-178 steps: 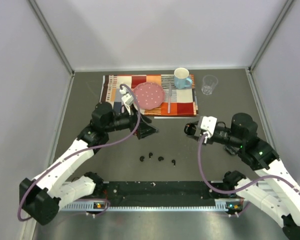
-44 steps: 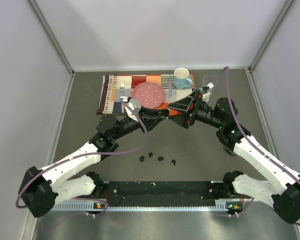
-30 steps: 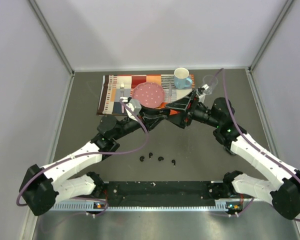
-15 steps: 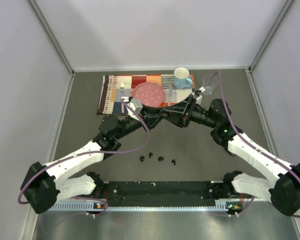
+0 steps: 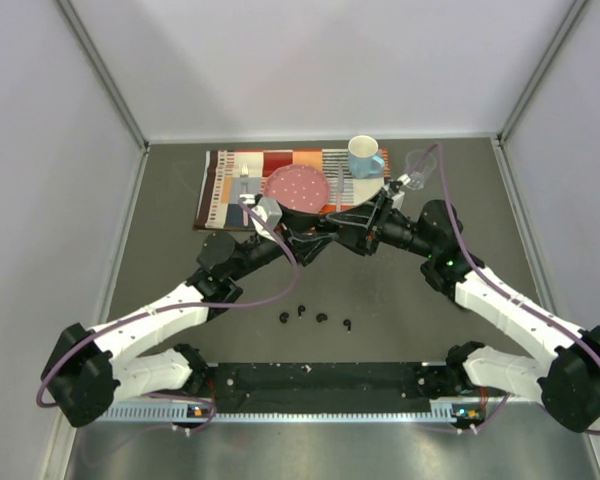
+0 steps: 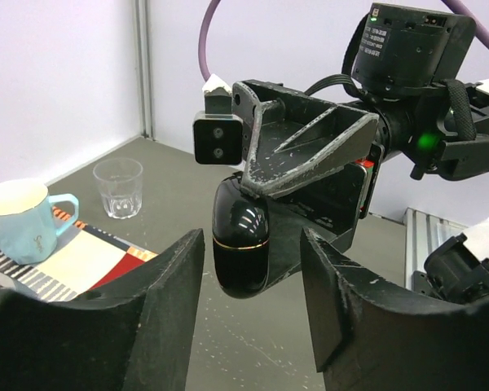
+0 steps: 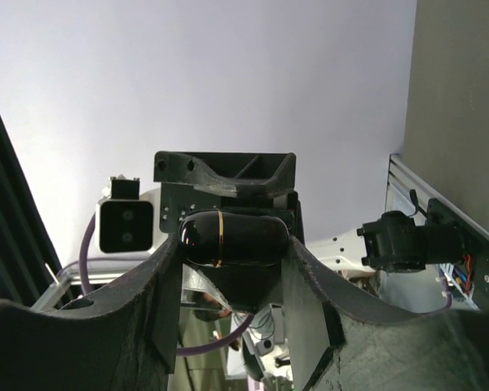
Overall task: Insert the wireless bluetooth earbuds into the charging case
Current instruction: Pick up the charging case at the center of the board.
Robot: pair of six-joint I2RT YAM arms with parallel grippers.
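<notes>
A glossy black oval charging case with a thin gold seam hangs in the air over the middle of the table. My right gripper is shut on it, a finger pressing on each end. My left gripper faces it from the other side and stands open, its fingers on either side of the charging case without touching it. Seen from above, the left gripper and the right gripper meet tip to tip. Several tiny black earbuds lie loose on the dark table below.
At the back lies a patterned placemat with a pink plate, cutlery and a blue mug. A clear glass stands right of the mat. The mug and glass also show in the left wrist view.
The right gripper reached in beside the left and shut on the charging case. The left gripper then partly opened around it.
</notes>
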